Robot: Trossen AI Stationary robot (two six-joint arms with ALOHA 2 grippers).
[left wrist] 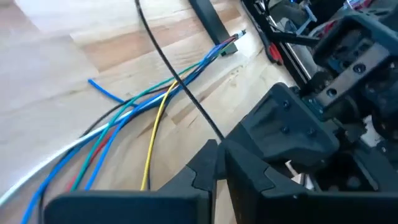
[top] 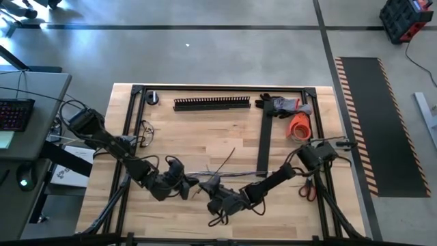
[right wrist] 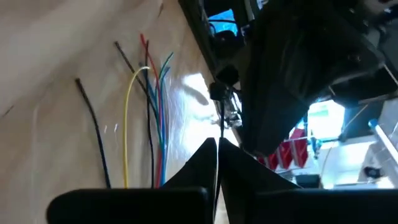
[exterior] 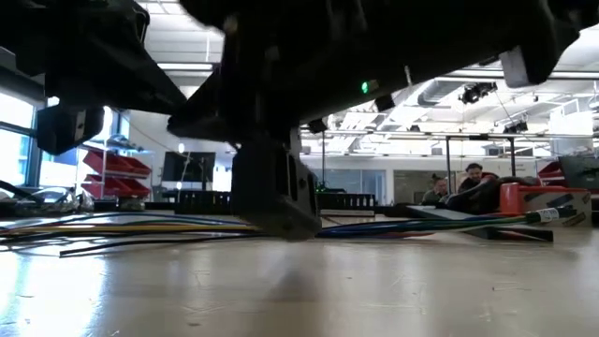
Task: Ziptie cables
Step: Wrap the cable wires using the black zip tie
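The cables [top: 235, 175] are a loose bundle of thin blue, yellow, red and black wires lying flat along the table's near half, also seen in the low view [exterior: 131, 227]. Their fanned free ends [right wrist: 146, 68] point toward the table's left, and the plug end [left wrist: 229, 47] points right. A thin black strand [top: 224, 162] crosses the bundle toward the far side. My left gripper [top: 186, 182] is shut at the bundle's left part. My right gripper [top: 213, 187] is shut just to its right, on the near side of the wires. My left gripper is shut with the thin black strand [left wrist: 214, 129] running straight into its fingertips, seemingly pinched between them. The strand leads away over the wires and sticks out straight above the table. My right gripper has a small dark piece [right wrist: 219, 99] just beyond its shut tips; whether they touch it, I cannot tell.
A black slotted duct [top: 212, 104] lies at the far edge, and a flat black strip [top: 263, 140] lies right of centre. Gloves [top: 287, 104], an orange roll [top: 299, 126] and scissors [top: 307, 188] sit on the right. Black rails [top: 130, 130] frame the table. People [exterior: 459, 187] sit in the room behind.
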